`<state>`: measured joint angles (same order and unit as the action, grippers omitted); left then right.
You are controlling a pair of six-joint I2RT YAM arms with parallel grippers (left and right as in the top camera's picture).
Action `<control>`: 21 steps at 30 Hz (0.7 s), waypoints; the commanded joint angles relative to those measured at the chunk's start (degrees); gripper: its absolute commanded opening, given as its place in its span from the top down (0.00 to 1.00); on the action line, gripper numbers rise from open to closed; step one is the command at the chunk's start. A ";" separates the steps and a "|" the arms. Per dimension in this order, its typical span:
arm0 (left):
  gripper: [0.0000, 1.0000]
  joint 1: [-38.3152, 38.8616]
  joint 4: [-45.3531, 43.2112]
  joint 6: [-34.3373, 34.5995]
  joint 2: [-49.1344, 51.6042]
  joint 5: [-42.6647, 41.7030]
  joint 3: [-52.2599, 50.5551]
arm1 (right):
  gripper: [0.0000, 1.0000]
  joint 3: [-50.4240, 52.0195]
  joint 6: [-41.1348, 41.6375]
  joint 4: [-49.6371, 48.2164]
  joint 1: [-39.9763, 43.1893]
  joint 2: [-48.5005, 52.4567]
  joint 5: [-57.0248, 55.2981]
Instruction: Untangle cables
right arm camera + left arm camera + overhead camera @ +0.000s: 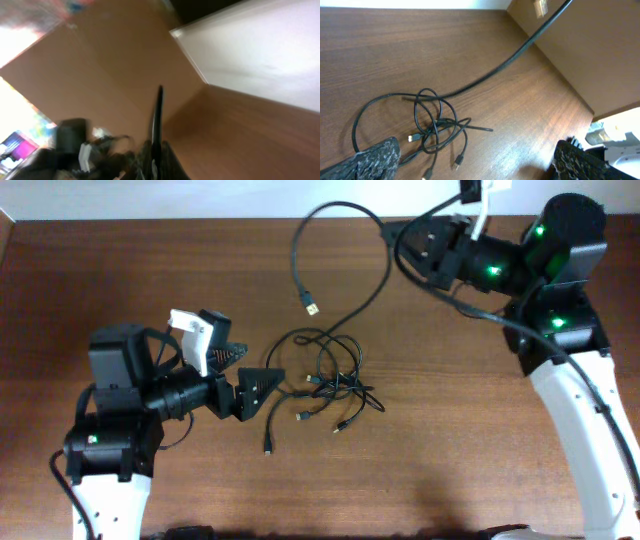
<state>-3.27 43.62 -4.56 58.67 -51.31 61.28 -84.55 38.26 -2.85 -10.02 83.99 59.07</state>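
Note:
A tangle of thin black cables (335, 385) with small metal plugs lies on the wooden table at mid-centre; it also shows in the left wrist view (437, 125). One longer cable (383, 280) rises from the tangle to my right gripper (405, 240), which is shut on it and holds it above the table's back edge. Its free end with a gold plug (312, 308) hangs loose. In the right wrist view the cable (158, 115) runs up from between the closed fingers (157, 162). My left gripper (247, 372) is open and empty just left of the tangle, its fingers wide apart (477, 165).
The right arm's thick black cable (470, 310) loops beside its gripper. The table's back edge meets a white wall (200, 195). The lifted cable (520, 47) crosses the left wrist view diagonally. Bare wood (420, 450) lies in front of the tangle.

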 commanded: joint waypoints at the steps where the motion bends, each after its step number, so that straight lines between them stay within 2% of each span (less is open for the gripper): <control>1: 0.01 0.42 -0.07 -2.45 2.34 1.64 0.85 | 0.96 -0.98 12.83 -9.14 -3.93 -0.37 2.27; 4: 0.00 0.42 -0.15 -2.47 3.93 1.64 0.85 | 0.96 -0.98 19.56 -14.99 -6.64 -0.35 2.21; 9: 0.01 1.22 -2.34 -2.45 4.63 1.38 0.85 | 0.96 -0.98 19.89 -15.65 -9.27 -0.35 -2.36; 12: 0.04 4.04 -4.24 -2.49 4.63 1.40 0.85 | 0.96 -0.98 19.45 -15.65 -9.25 -0.35 -5.51; 15: 0.15 7.82 -6.19 -4.74 4.63 1.55 0.83 | 0.96 -0.98 19.52 -15.91 -9.99 -0.35 -7.45; 17: 0.27 10.73 -8.61 -5.86 4.83 2.89 0.81 | 0.96 -0.98 20.00 -16.11 -11.91 -0.35 -7.56; 18: 0.46 11.74 -9.35 -5.84 5.11 4.83 0.81 | 0.96 -0.98 21.22 -16.11 -12.55 -0.35 -7.72; 19: 0.81 12.31 -9.53 -5.81 5.51 6.86 0.81 | 0.96 -0.98 22.08 -16.35 -12.94 -0.35 -7.76; 20: 0.98 12.39 -9.51 -5.57 5.88 7.85 0.81 | 0.96 -0.98 22.27 -17.09 -13.00 -0.35 -7.72; 21: 1.00 12.37 -9.51 -4.81 6.34 8.15 0.81 | 0.96 -0.98 22.29 -17.77 -13.00 -0.35 -7.69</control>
<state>8.58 34.39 -9.23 63.57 -47.00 61.41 -84.75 59.16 -19.16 -22.44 83.96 52.29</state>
